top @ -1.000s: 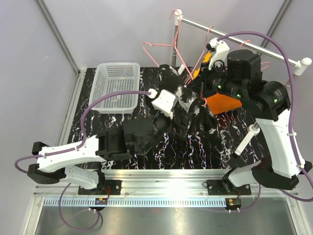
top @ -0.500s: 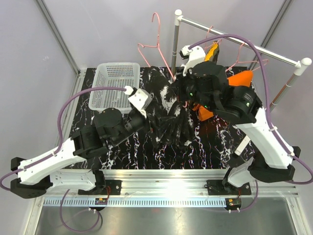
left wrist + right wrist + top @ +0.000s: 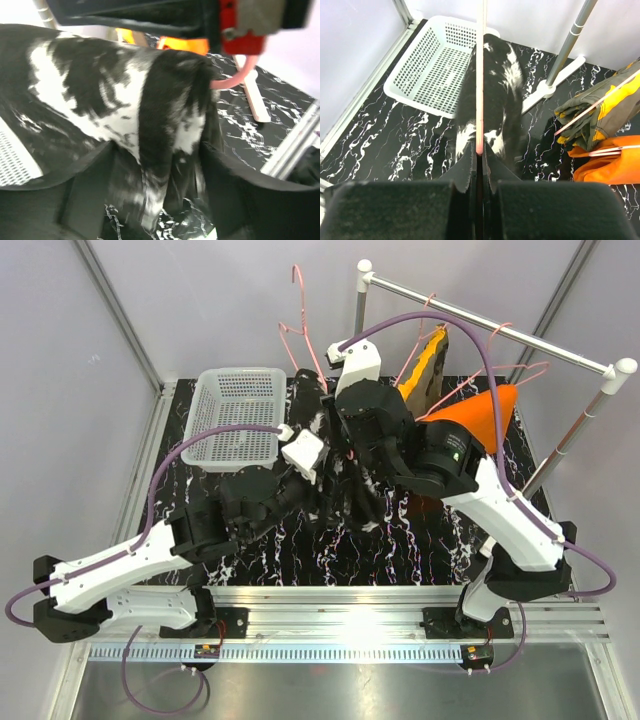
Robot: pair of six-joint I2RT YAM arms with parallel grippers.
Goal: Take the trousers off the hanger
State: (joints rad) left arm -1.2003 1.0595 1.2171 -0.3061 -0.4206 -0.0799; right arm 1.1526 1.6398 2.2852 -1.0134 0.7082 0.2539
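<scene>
three trousers: the black pair (image 3: 490,95) hangs in the air from the right gripper's hanger, while the orange pair (image 3: 480,415) and camo pair (image 3: 428,365) each hang on a pink hanger from the rail (image 3: 500,335). the right gripper (image 3: 479,165) is pinched tight on a third hanger (image 3: 300,335). the left gripper (image 3: 160,195) has black cloth filling the gap between its spread fingers; whether it pinches, i cannot tell. the right arm covers much of the black pair.
</scene>
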